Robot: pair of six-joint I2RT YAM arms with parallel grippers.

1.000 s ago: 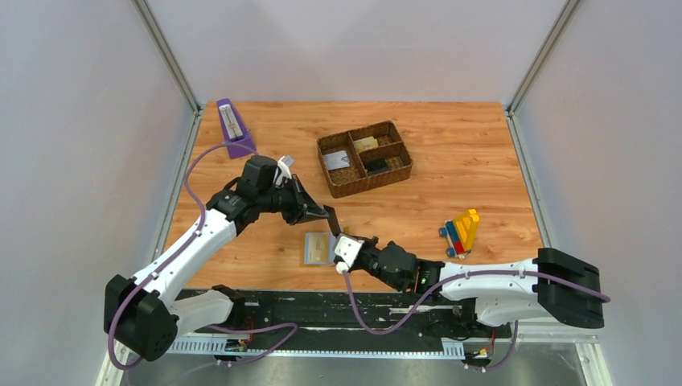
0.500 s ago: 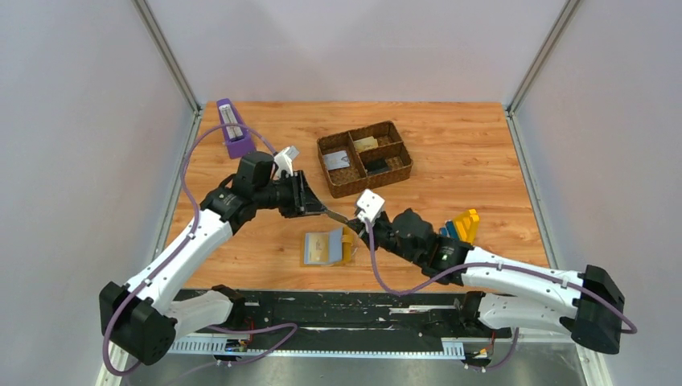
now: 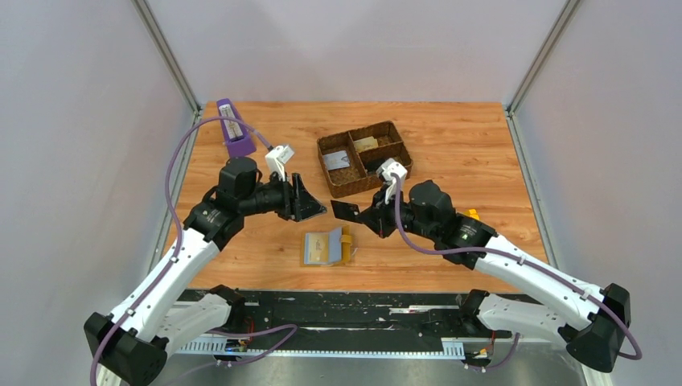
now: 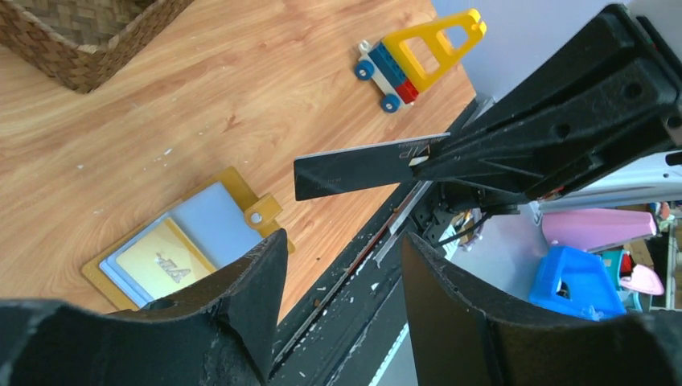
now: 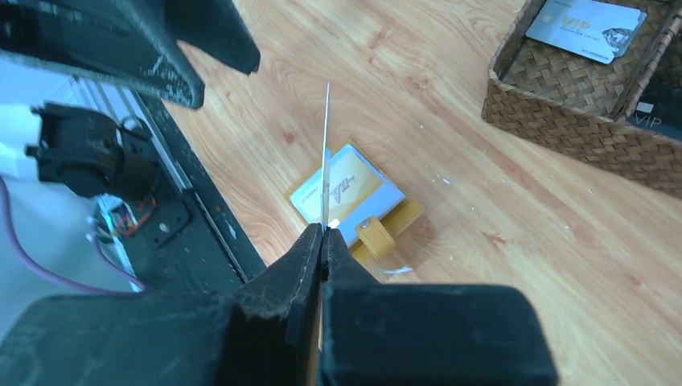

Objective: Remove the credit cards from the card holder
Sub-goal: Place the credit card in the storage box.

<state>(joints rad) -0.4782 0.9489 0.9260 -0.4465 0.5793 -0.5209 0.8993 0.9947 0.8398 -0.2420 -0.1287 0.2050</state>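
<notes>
Card holder [image 3: 328,247] last; first the handover: black card [image 3: 346,211] passed across within the last second, now pinched edge-on in the closed right gripper [image 3: 363,215]; left gripper [image 3: 319,207] let go, jaws parted, just beside. Holder open flat below both fingertips, untouched.

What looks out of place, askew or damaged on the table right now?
Nothing is spilled or damaged. The card holder lies open and flat with a gold card in its pocket; the right hand pinches a black card above the table. Only a few white flecks dot the wood nearby.
</notes>
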